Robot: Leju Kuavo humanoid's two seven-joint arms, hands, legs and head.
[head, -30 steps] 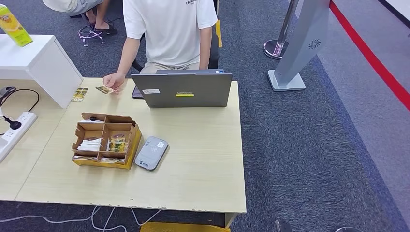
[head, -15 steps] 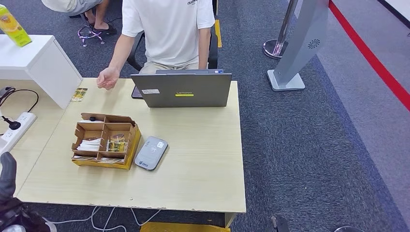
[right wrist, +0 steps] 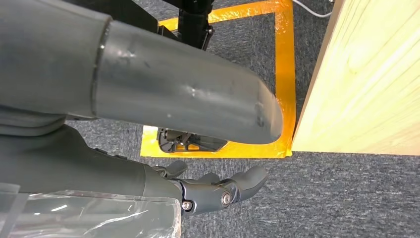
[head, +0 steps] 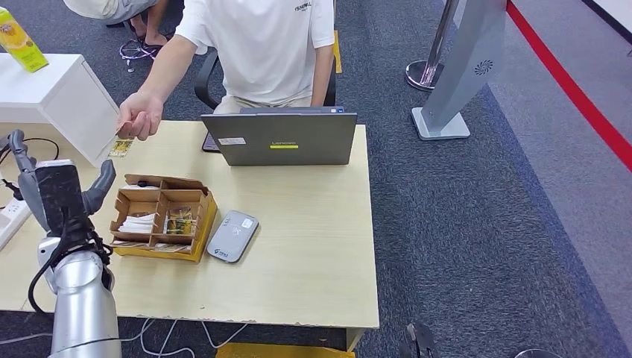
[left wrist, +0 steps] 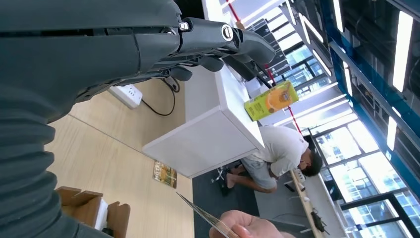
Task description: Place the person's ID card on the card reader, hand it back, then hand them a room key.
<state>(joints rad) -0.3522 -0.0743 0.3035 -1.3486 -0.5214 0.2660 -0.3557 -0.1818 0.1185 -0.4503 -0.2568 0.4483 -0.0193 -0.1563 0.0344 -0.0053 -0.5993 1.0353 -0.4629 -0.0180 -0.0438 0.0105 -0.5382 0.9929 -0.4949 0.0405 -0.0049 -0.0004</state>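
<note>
The ID card [left wrist: 205,216] sits pinched in the person's hand [head: 139,116], now lifted off the table [head: 313,246] and held out toward us, so the handover looks ready to begin. Our left hand [head: 56,186] has risen beside the cardboard box [head: 164,218], fingers spread and holding nothing; our right hand [right wrist: 218,191] hangs loose and unladen near the floor. The box's compartments hold white cards and small yellow packets, with the card reader [head: 233,236] just beside it.

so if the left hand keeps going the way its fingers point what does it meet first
Probably the white box with the carton on it; the left hand is raised, open, fingers aimed that way. Depth is unclear, so it might pass beside the white box.
</note>
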